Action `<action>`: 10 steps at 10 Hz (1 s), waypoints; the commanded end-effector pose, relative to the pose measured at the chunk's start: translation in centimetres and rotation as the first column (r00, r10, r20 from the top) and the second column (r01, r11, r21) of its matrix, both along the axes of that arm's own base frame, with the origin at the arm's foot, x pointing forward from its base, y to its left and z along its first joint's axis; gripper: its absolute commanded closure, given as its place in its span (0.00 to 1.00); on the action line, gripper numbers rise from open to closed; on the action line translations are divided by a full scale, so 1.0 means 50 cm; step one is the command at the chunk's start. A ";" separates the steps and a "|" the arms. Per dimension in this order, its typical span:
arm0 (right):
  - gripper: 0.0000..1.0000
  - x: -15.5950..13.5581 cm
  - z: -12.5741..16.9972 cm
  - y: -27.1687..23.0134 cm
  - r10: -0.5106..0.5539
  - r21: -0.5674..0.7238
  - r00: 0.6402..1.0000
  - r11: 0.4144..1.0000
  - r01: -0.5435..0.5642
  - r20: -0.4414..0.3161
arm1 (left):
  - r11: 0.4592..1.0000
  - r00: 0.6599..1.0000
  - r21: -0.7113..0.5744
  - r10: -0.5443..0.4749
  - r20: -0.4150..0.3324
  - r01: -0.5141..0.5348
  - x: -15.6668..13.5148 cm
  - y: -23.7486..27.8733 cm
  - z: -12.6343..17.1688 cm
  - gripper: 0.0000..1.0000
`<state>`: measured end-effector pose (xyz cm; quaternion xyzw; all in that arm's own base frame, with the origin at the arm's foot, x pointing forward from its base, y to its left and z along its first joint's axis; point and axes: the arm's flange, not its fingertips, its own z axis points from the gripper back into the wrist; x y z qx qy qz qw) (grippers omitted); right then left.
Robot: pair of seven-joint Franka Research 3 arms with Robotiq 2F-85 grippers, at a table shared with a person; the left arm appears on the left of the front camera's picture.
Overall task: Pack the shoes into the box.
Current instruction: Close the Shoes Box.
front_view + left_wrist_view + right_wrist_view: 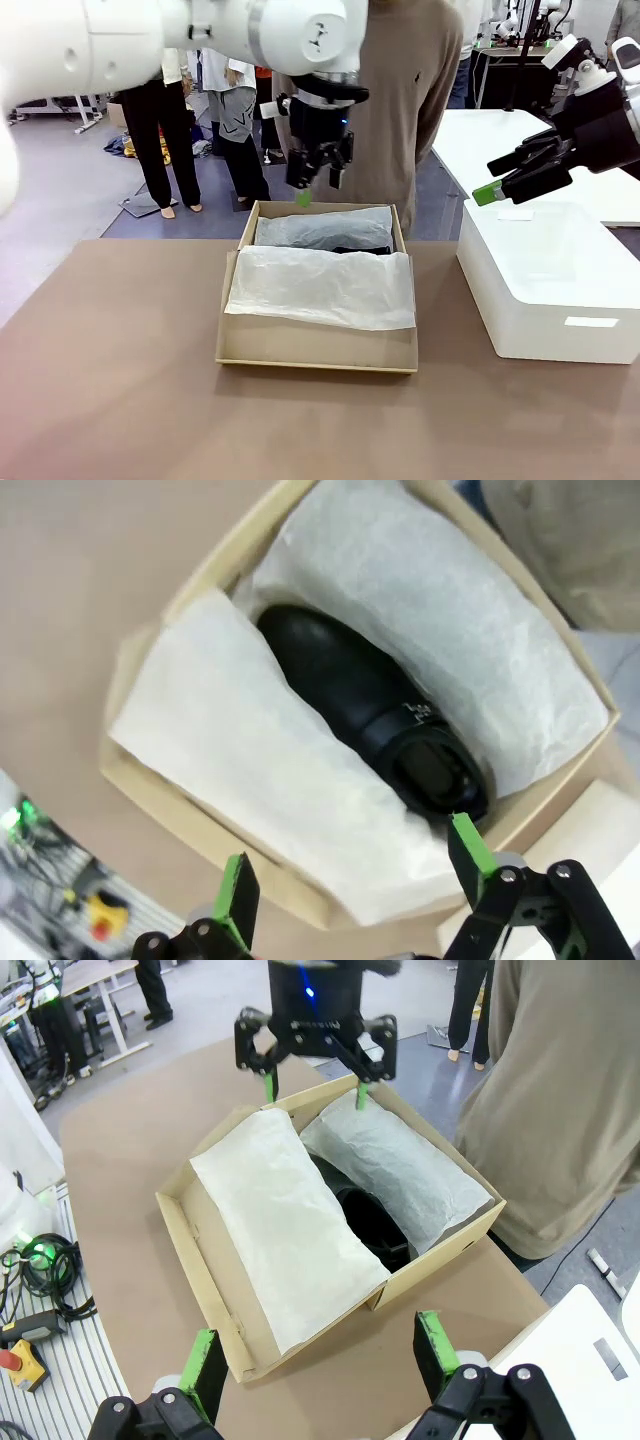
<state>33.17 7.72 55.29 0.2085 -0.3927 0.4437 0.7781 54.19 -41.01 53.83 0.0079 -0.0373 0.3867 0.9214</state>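
Centre of the brown table (pixel 120 400): one tan cardboard shoebox (pixel 316 355), lined with white tissue paper (pixel 320 287). Contents: one glossy black leather dress shoe (pixel 370 705), lying in the gap between two tissue folds; you cannot tell whether its mate lies under the paper. Left end effector (pixel 318 188): above the box's far edge, released, empty. Right end effector (pixel 505 178): over the white rectangular tub (pixel 545 310) at right, released, empty. Handling, as you should judge it: the leather is probably stiff, slick and easily scuffed, so take hold at the heel collar. The tissue looks flimsy.
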 end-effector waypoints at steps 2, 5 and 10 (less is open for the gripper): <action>0.00 0.004 0.000 0.000 0.015 0.014 1.000 1.000 -0.015 0.010 | 0.937 0.940 -0.068 -0.342 0.000 0.341 -0.041 0.132 0.033 0.00; 0.00 0.004 0.000 0.000 0.015 0.014 1.000 1.000 -0.015 0.010 | 0.822 0.827 -0.105 -0.563 -0.005 0.559 -0.055 0.233 0.066 0.00; 0.00 0.004 0.000 0.000 0.015 0.014 1.000 1.000 -0.015 0.010 | 0.817 0.821 -0.092 -0.571 0.007 0.569 -0.033 0.217 0.088 0.00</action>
